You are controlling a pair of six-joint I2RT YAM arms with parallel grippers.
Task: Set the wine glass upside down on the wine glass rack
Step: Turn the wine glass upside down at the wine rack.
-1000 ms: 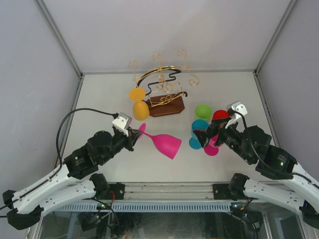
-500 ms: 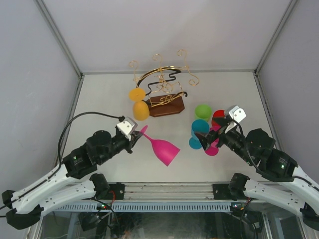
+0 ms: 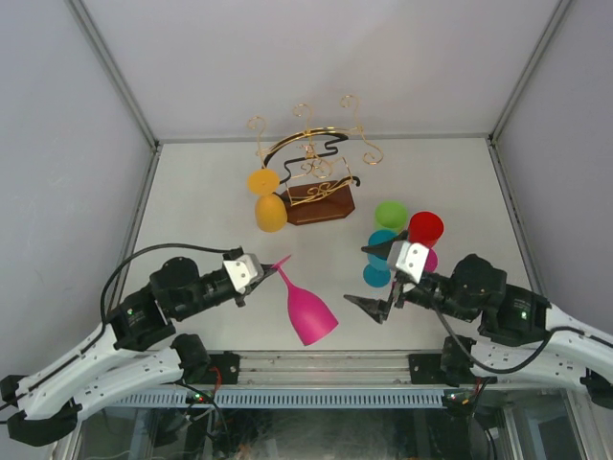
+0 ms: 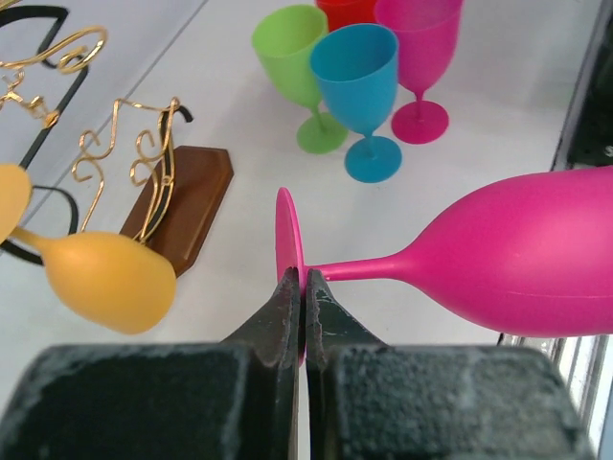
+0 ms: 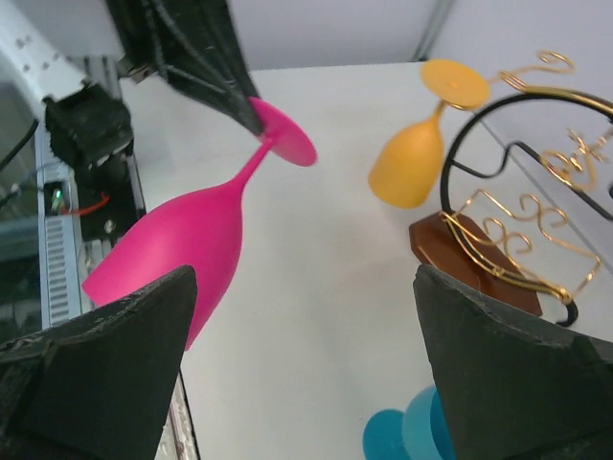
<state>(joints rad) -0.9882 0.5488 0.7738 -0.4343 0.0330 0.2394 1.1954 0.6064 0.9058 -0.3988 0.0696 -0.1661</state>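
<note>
My left gripper (image 3: 262, 271) is shut on the foot of a magenta wine glass (image 3: 307, 309) and holds it tilted, bowl down toward the near edge. In the left wrist view the fingers (image 4: 287, 307) pinch the round foot (image 4: 289, 237); the bowl (image 4: 527, 252) points right. The wine glass rack (image 3: 314, 165), gold wire on a brown base, stands at the back with an orange glass (image 3: 268, 206) hanging upside down on its left arm. My right gripper (image 3: 374, 278) is open and empty, right of the held glass. The right wrist view also shows the magenta glass (image 5: 182, 240) and the rack (image 5: 522, 225).
Green (image 3: 390, 216), red (image 3: 425, 229) and blue (image 3: 383, 257) glasses stand upright at the right, with another magenta glass (image 3: 428, 261) behind my right wrist. Grey walls enclose the table on three sides. A metal rail (image 3: 316, 364) runs along the near edge.
My left gripper drew back toward the near edge and the magenta glass swung bowl-down toward the front. My right gripper left the cluster of glasses, turned left and stayed open.
</note>
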